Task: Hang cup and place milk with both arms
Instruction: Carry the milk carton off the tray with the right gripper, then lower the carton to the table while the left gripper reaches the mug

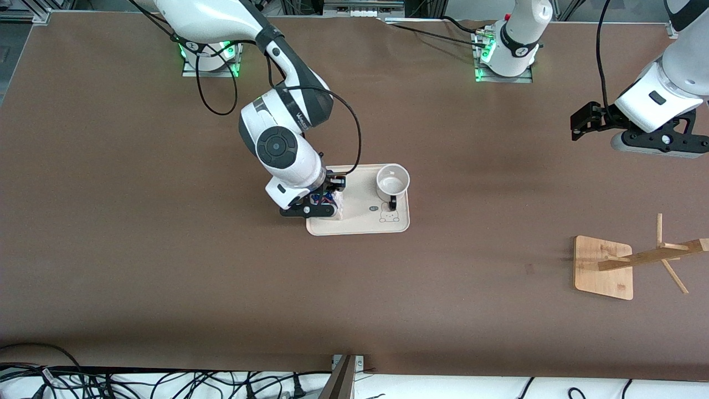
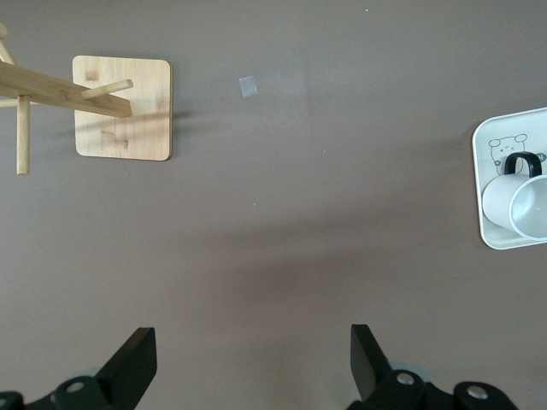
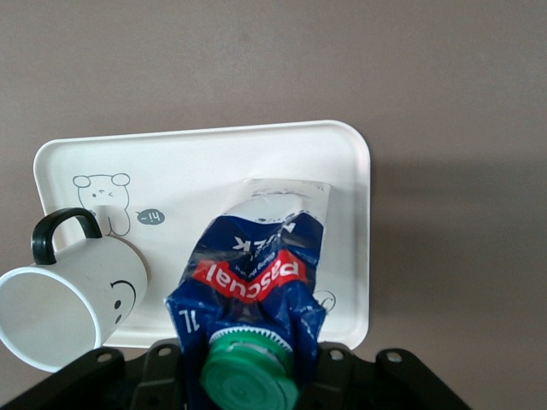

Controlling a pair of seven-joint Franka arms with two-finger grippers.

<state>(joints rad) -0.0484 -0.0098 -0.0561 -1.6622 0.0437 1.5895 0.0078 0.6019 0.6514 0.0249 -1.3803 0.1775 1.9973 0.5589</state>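
The desk (image 1: 166,266) is plain dull brown. On it lies a cream tray (image 1: 363,226) printed with a small line-drawn bear and a dark speech bubble. The cup (image 1: 392,180) is white, with a black loop handle and a black smiley face on its side. The milk (image 3: 256,290) is dark blue with a red band carrying white lettering, a white panel at its base and a round green cap. The wooden rack (image 1: 606,267) is pale, light-tan bamboo. Both arms are white with dark grey joints; the right gripper (image 1: 324,200) and left gripper (image 1: 581,123) are black
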